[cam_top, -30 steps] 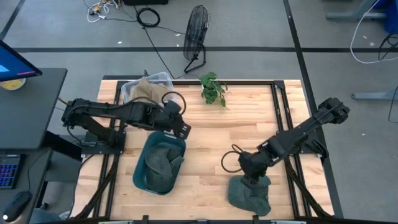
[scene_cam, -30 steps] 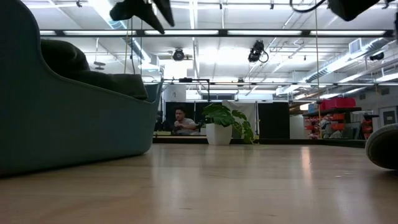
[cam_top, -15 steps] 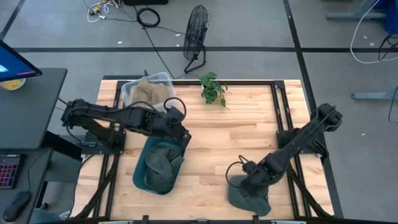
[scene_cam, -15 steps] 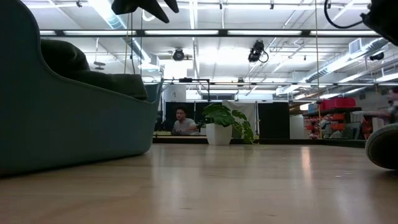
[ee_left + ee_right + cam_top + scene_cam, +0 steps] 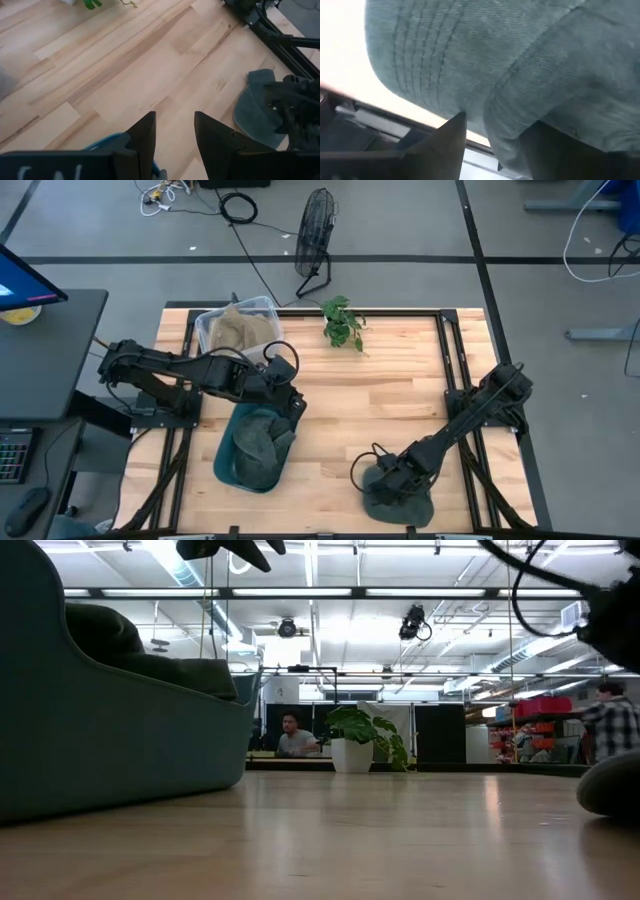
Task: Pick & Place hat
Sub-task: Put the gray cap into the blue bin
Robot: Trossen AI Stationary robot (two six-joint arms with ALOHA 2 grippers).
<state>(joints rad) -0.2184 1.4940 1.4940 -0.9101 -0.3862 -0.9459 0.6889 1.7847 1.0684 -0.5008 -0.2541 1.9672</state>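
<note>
A dark green hat (image 5: 398,498) lies flat on the table near its near edge; it also shows in the low view (image 5: 610,790) and the left wrist view (image 5: 254,107). My right gripper (image 5: 388,476) is down on it, open, with the hat (image 5: 485,65) filling its wrist view. A second dark green hat (image 5: 258,442) rests inside the teal bin (image 5: 226,465). My left gripper (image 5: 175,125) hovers open above the bin's far right rim (image 5: 292,408), touching nothing. My right gripper comes at the hat from above, slanting from the table's right. Its open fingers (image 5: 447,142) stand on either side of a raised fold of the crown (image 5: 507,125). The fingertips seem to meet the cloth. The hat lies on the table.
A clear tub of tan cloth (image 5: 236,328) and a small potted plant (image 5: 343,322) stand at the table's far edge. Bare wood lies between the bin and the hat. The low view shows the bin (image 5: 110,730) and people in the room behind.
My right gripper has moved down and toward the table's near edge, onto the hat. My left gripper has shifted a little toward the near edge, over the bin's rim.
</note>
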